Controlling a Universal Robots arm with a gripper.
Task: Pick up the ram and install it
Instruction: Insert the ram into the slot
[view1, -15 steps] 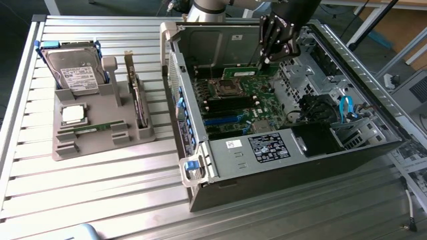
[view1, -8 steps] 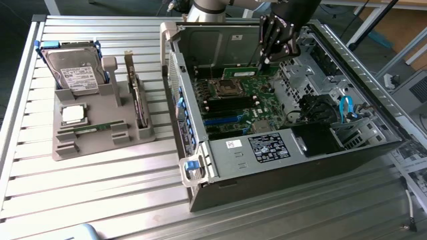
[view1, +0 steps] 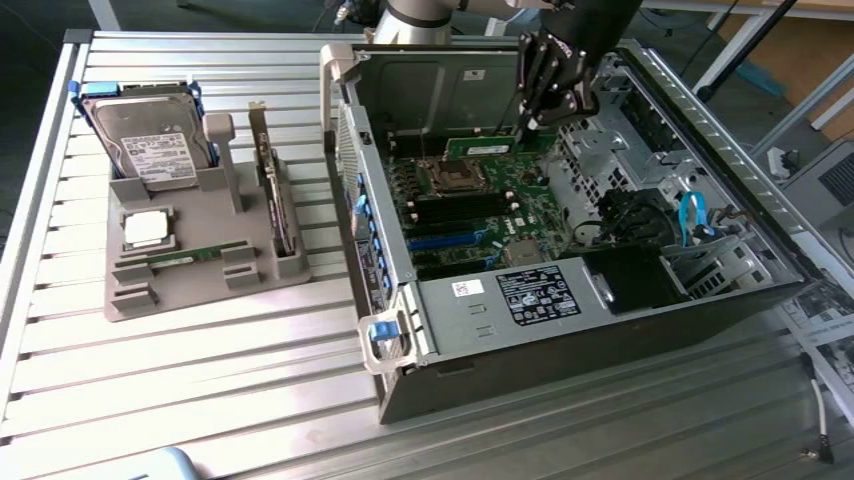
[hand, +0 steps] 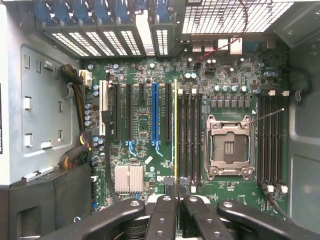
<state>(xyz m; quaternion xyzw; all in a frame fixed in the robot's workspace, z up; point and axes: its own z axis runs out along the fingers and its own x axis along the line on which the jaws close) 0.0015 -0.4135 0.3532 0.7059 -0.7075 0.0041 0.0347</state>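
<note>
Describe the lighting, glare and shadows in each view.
Exterior view: strong glare washes out the slatted metal table, while the inside of the computer case sits darker beneath the tool gripping the ram. Wrist view: the vent grille is blown out white, the motherboard is evenly lit, and the side walls of the computer case lie in shadow.
</note>
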